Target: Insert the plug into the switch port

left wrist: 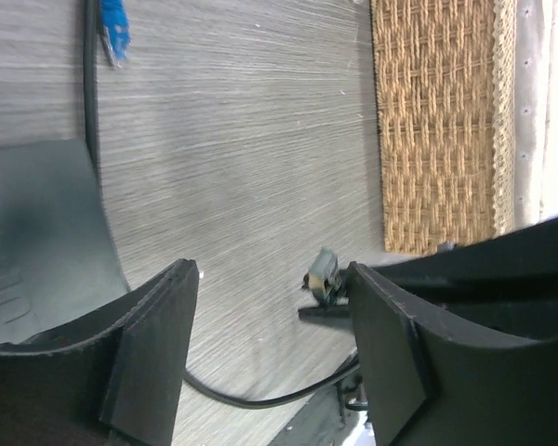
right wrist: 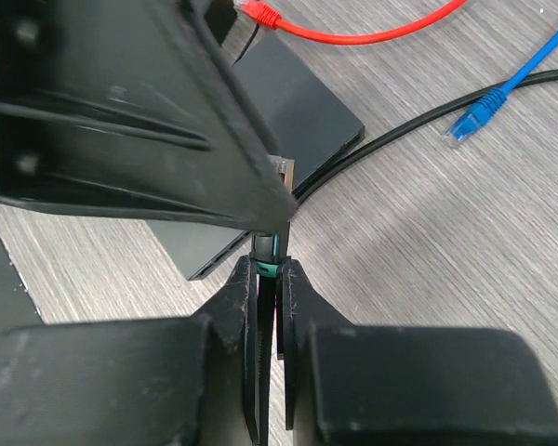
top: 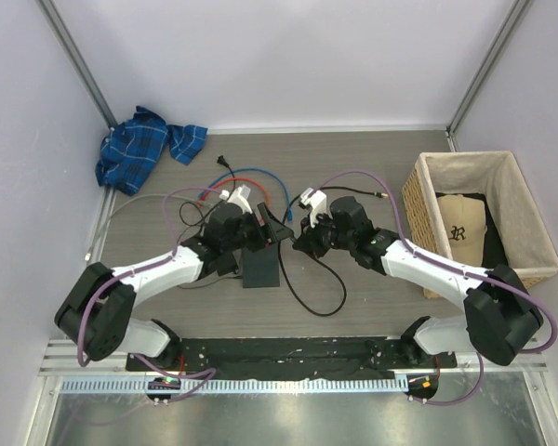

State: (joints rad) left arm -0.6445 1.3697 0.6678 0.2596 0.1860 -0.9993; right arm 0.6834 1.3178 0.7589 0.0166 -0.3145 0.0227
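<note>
The switch (top: 260, 269) is a flat dark grey box on the table between the arms. It also shows in the right wrist view (right wrist: 279, 121) and at the left of the left wrist view (left wrist: 28, 242). Its port is not clear in any view. My right gripper (right wrist: 265, 279) is shut on the plug (right wrist: 272, 249), a small dark plug with a green band, above the table, just off the switch's right side, toward its far end. Its black cord (top: 307, 290) loops over the table. My left gripper (left wrist: 270, 353) is open and empty, with the plug (left wrist: 321, 279) by its right finger. From above, the two grippers (top: 265, 232) (top: 296, 240) nearly touch.
A wicker basket (top: 414, 200) holding a tan cap (top: 460, 223) stands at the right. A blue checked cloth (top: 139, 149) lies at the back left. A red cable (right wrist: 353, 35), a blue cable (right wrist: 484, 102) and another black cable (right wrist: 400, 135) lie behind the switch.
</note>
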